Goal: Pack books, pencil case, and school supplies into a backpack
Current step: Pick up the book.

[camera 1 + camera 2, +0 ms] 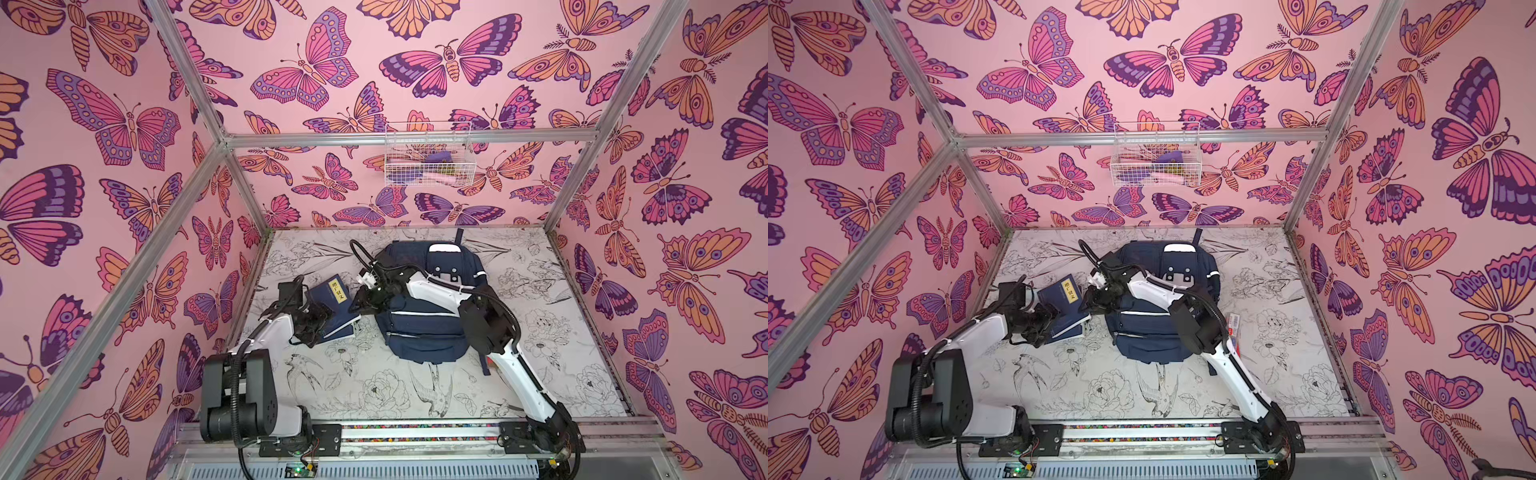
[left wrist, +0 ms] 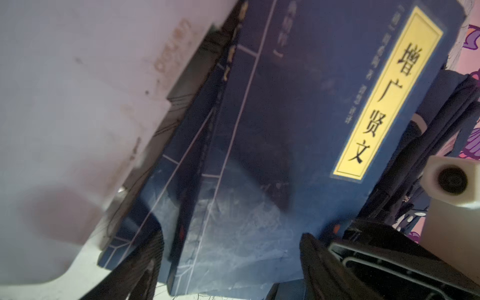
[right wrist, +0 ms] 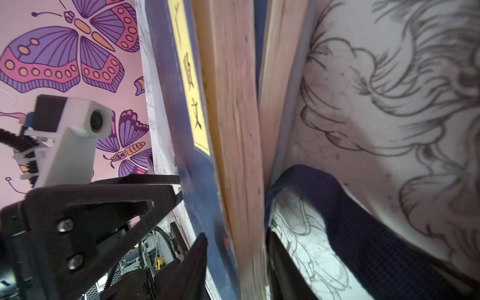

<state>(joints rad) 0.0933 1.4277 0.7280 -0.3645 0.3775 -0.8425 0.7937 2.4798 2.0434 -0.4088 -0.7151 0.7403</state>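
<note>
The books (image 1: 332, 305) (image 1: 1065, 307), navy with a yellow label, lie stacked on the table left of the backpack (image 1: 424, 332) (image 1: 1150, 336), the top one tilted. My left gripper (image 1: 318, 319) (image 2: 231, 235) stands open and wide at the stack's near end, and the books (image 2: 285, 130) fill its view. My right gripper (image 1: 359, 301) (image 3: 237, 235) is open, its jaws straddling the top book's page edge (image 3: 228, 130) with a thin gap. The backpack lies flat under the right arm. I cannot make out the pencil case.
A white wire basket (image 1: 428, 153) hangs on the back wall with pink and purple items in it. A red-and-white packet (image 1: 1235, 328) lies on the table right of the backpack. A navy strap (image 3: 363, 220) lies beside the books. Metal frame posts border the table.
</note>
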